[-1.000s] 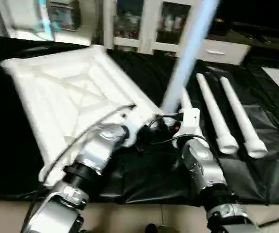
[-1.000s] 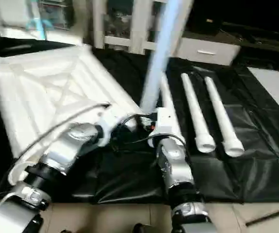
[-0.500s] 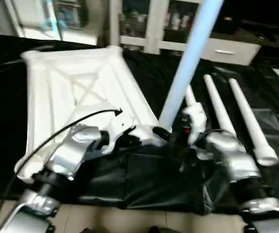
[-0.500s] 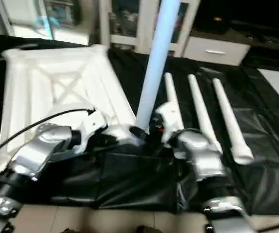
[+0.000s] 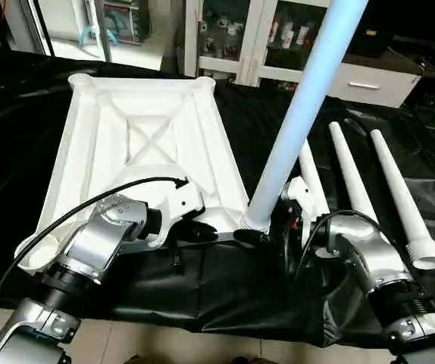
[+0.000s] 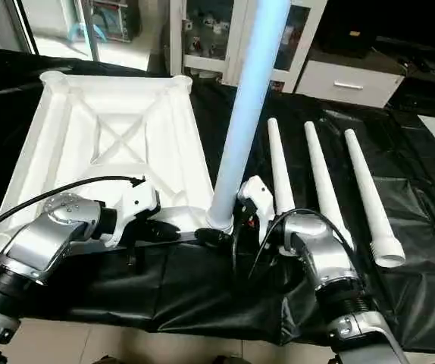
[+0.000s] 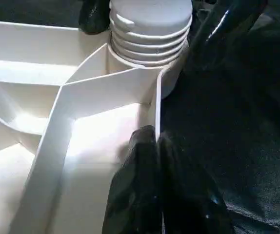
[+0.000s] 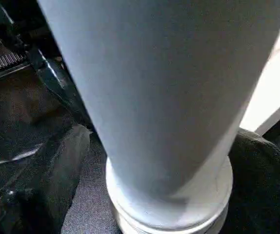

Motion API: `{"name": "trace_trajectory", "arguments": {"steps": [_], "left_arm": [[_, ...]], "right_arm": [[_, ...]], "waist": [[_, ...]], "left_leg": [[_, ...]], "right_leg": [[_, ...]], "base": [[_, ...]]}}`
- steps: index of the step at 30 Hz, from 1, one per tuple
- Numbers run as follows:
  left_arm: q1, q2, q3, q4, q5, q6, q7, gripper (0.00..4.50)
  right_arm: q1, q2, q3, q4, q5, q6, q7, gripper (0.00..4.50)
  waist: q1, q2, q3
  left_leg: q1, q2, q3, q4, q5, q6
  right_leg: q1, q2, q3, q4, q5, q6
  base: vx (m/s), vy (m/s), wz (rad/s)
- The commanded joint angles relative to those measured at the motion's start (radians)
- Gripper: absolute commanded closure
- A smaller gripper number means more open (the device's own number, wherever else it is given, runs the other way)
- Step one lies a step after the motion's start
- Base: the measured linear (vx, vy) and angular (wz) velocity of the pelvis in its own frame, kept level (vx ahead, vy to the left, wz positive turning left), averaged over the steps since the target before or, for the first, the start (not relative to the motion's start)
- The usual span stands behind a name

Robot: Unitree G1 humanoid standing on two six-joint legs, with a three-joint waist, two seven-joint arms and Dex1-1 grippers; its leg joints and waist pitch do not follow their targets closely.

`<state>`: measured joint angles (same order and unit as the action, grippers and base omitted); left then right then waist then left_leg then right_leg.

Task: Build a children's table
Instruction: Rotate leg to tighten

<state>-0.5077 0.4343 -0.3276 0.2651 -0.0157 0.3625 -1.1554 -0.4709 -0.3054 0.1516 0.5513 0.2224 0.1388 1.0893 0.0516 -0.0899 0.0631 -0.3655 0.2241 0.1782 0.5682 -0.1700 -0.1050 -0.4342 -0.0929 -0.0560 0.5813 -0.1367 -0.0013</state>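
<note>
The right pincer (image 5: pixel 274 220) is open around an upright leg (image 5: pixel 297 125) at the tabletop's (image 5: pixel 138 144) near corner socket; the left pincer (image 7: pixel 152 161) pinches the rim there. Next, I'd say: screw it home.

Bright indoor light falls from above; the black cloth (image 5: pixel 399 296) shines with soft glare; the tabletop (image 5: pixel 149 144) looks washed out; the upright leg (image 8: pixel 169 97) looms dim and blurred close to the wrist camera.

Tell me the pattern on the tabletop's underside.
The tabletop is plain white, with raised ribs crossing in an X inside a square frame; the left eye view shows it best.
</note>
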Motion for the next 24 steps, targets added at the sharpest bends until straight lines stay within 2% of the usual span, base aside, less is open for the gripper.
{"name": "trace_trajectory", "arguments": {"steps": [1, 7, 14, 22, 24], "left_arm": [[0.04, -0.009, -0.084, 0.037, 0.016, 0.014, -0.051, 4.5], [0.037, -0.008, -0.087, 0.038, 0.016, 0.015, -0.05, 4.5], [0.037, -0.007, -0.09, 0.042, 0.017, 0.014, -0.052, 4.5], [0.033, -0.007, -0.093, 0.046, 0.02, 0.017, -0.058, 4.5], [0.03, -0.016, -0.086, 0.051, 0.019, 0.022, -0.043, 4.5]], "right_arm": [[-0.011, -0.006, 0.007, 0.01, -0.014, -0.013, 0.008, 0.38], [-0.017, -0.001, 0.004, 0.029, -0.019, -0.024, 0.009, 0.9], [-0.022, 0.003, 0.001, 0.044, -0.012, -0.03, 0.016, 1.59], [-0.018, 0.008, 0.005, 0.051, -0.011, -0.033, 0.019, 1.73], [-0.018, 0.028, -0.004, 0.07, -0.026, -0.044, -0.047, 1.73]], "waist": [[-0.003, 0.006, -0.062], [-0.003, 0.002, -0.064], [-0.002, 0.004, -0.064], [-0.002, 0.005, -0.065], [-0.003, 0.005, -0.064]], "left_leg": [[0.008, 0.004, 0.013, -0.063, -0.232, 0.038], [0.007, 0.002, 0.013, -0.062, -0.226, 0.04], [0.008, 0.003, 0.013, -0.062, -0.232, 0.039], [0.008, 0.002, 0.013, -0.061, -0.231, 0.038], [0.008, 0.003, 0.013, -0.062, -0.231, 0.036]], "right_leg": [[0.053, -0.028, 0.029, -0.052, -0.277, -0.189], [0.055, -0.026, 0.028, -0.049, -0.247, -0.196], [0.055, -0.025, 0.028, -0.049, -0.246, -0.199], [0.056, -0.025, 0.028, -0.048, -0.236, -0.202], [0.054, -0.026, 0.029, -0.048, -0.24, -0.202]], "base": [[0.0, 0.0, 0.0], [0.0, 0.0, 0.0], [0.0, 0.0, 0.0], [0.0, 0.0, 0.0], [0.0, 0.0, 0.0]]}}
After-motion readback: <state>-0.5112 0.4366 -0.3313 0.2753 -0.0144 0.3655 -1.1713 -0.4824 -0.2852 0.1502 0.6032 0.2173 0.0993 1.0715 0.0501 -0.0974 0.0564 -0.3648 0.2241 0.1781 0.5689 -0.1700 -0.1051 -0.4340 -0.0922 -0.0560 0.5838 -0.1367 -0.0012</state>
